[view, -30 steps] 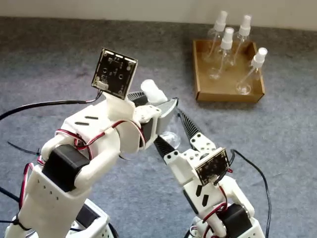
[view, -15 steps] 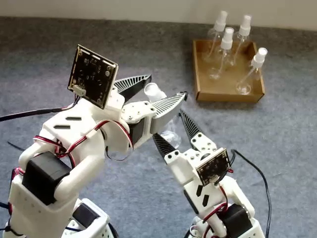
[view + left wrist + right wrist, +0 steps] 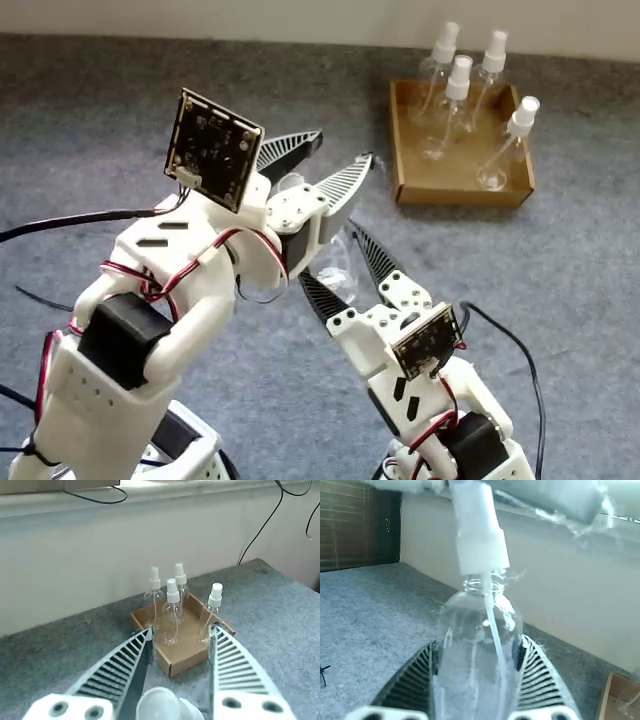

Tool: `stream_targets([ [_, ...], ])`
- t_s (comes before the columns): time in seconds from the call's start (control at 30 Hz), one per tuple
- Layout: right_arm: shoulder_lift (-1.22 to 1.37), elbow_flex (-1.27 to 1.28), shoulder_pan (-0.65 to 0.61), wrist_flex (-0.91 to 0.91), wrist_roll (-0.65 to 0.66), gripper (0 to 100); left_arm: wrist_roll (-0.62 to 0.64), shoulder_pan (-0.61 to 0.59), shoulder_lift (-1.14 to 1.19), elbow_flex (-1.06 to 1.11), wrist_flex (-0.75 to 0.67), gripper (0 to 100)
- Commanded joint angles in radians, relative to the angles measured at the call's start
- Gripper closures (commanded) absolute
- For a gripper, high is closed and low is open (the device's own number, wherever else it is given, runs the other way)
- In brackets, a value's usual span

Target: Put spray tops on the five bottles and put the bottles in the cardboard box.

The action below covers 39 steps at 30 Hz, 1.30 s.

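My right gripper (image 3: pixel 327 252) is shut on a clear bottle (image 3: pixel 340 265), upright at mid table; in the right wrist view the bottle (image 3: pixel 475 630) sits between that gripper's (image 3: pixel 477 650) ribbed fingers. A white spray top (image 3: pixel 480 535) rests at the bottle's neck with its tube down inside. My left gripper (image 3: pixel 343 147) stands open above it, and the spray top (image 3: pixel 160 705) lies low between its spread fingers. The spray top (image 3: pixel 292 183) peeks out beside the left arm. The cardboard box (image 3: pixel 460 188) at back right holds several capped bottles (image 3: pixel 455 95).
The box (image 3: pixel 172 665) and its bottles (image 3: pixel 172 597) lie ahead of the left gripper, near the wall. Grey carpet covers the table. Cables trail at the left edge and by the right arm's base.
The left gripper, already part open a second ago, has opened its fingers slightly more and shifted a little. The top stays on the bottle held by the right gripper.
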Motion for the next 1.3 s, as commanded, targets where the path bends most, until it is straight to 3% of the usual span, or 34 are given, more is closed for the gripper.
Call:
stream_targets([
  [0.0,-0.012,-0.022,-0.019,-0.002,0.012,99.4,-0.005,0.036,0.088,0.005,-0.046,83],
  [0.2,-0.012,-0.022,-0.018,-0.002,0.014,99.4,-0.006,0.036,0.142,-0.117,-0.031,83],
  [0.57,-0.004,-0.022,-0.016,-0.002,0.014,99.4,-0.009,0.027,0.133,-0.397,0.198,82],
  [0.67,-0.004,-0.028,0.039,-0.008,0.014,99.4,-0.003,-0.059,0.108,-0.43,0.242,82],
  [0.87,0.018,-0.03,0.325,-0.154,0.014,99.4,-0.003,-0.325,-0.005,-0.433,0.33,82],
  [1.07,0.38,-0.188,0.478,-0.159,0.015,99.4,-0.006,-0.507,-0.018,-0.415,0.503,82],
  [1.27,0.881,-0.545,0.559,-0.124,0.02,99.4,-0.011,-0.524,-0.007,-0.133,0.537,82],
])
